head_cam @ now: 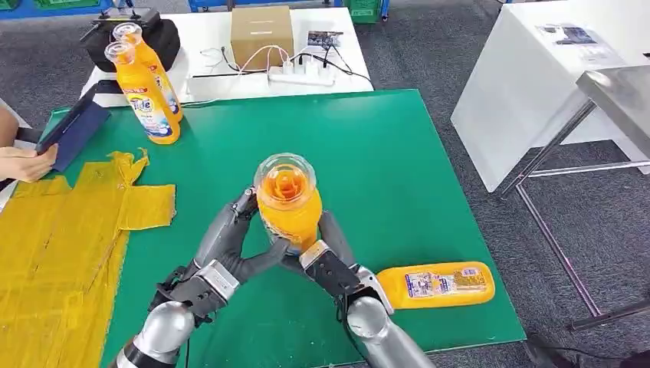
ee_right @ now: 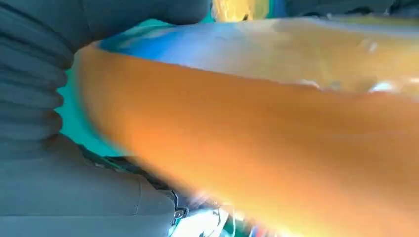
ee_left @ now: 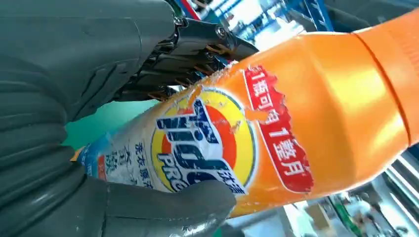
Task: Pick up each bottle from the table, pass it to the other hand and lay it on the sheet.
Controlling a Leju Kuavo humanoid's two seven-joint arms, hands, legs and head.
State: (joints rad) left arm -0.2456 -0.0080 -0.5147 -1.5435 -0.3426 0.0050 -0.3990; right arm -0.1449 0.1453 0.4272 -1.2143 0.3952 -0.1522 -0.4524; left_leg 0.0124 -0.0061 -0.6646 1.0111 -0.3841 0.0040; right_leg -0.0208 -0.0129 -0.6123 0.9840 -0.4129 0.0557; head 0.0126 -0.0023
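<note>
— While you look from the head camera, where do you see the held bottle (head_cam: 288, 201)?

— You see it upright, above the green mat (head_cam: 383, 169), between the two hands. Your left hand (head_cam: 230, 249) presses on its left side and your right hand (head_cam: 326, 257) is open at its right side, so only the left hand grips the bottle low on its body. The fingers of your left hand are wrapped around it, and the left thumb lies across its side.

— How does this bottle look to you?

— It is orange with a clear cap on top. In the left wrist camera you can see the bottle (ee_left: 276, 133) close, with a round blue and yellow label, a red strip with white characters, and your grey thumb (ee_left: 168, 202) lying against the label. In the right wrist camera the bottle (ee_right: 257, 148) is blurred; you can tell only that it is orange with a blue and white label, and between the open fingers.

— Where are the other bottles?

— One bottle (head_cam: 437, 284) lies on its side on the mat, just beside your right wrist. Two more bottles (head_cam: 146, 88) stand upright at the far left corner of the mat. The yellow sheet (head_cam: 69, 245) lies at the left, partly on the mat. A person's hand (head_cam: 27, 163) rests near its far edge.
</note>
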